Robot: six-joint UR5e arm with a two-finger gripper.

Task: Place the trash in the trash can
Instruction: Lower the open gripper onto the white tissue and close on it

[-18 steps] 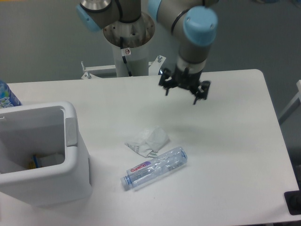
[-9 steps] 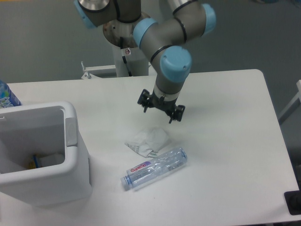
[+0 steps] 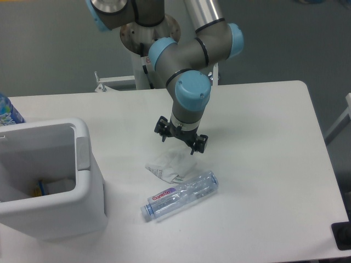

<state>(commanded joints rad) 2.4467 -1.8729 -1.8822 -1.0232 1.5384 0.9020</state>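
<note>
You are looking at the crushed clear plastic bottle (image 3: 181, 195) lying on its side on the white table (image 3: 263, 164), a little below the middle of the view. Its long axis is running from about 8 o'clock to 2 o'clock: the capped neck is pointing toward 8 o'clock, down and left, and the base is pointing toward 2 o'clock. The pink-purple label is sitting near the neck end.

Just beside the bottle at its 11 o'clock, the crumpled white paper wrapper (image 3: 171, 165) is lying with faint dark print along its lower edge; whether the two are touching is not clear.

Your gripper (image 3: 180, 142) is hanging directly over the wrapper's upper edge, with its two fingers spread wide and nothing between them. The line between the fingertips is running roughly 10 o'clock to 4 o'clock. You cannot tell whether the tips are touching the paper.

The white trash can (image 3: 82, 175) is standing at 9 o'clock from the bottle, well apart from it, at the left edge of the view. Its thick rounded rim is facing up, and something small with yellow and blue is lying on its grey inside. Open table is lying between the trash and the bin.

A blue-patterned bottle (image 3: 7, 112) is peeking in behind the bin, at its 11 o'clock.
</note>
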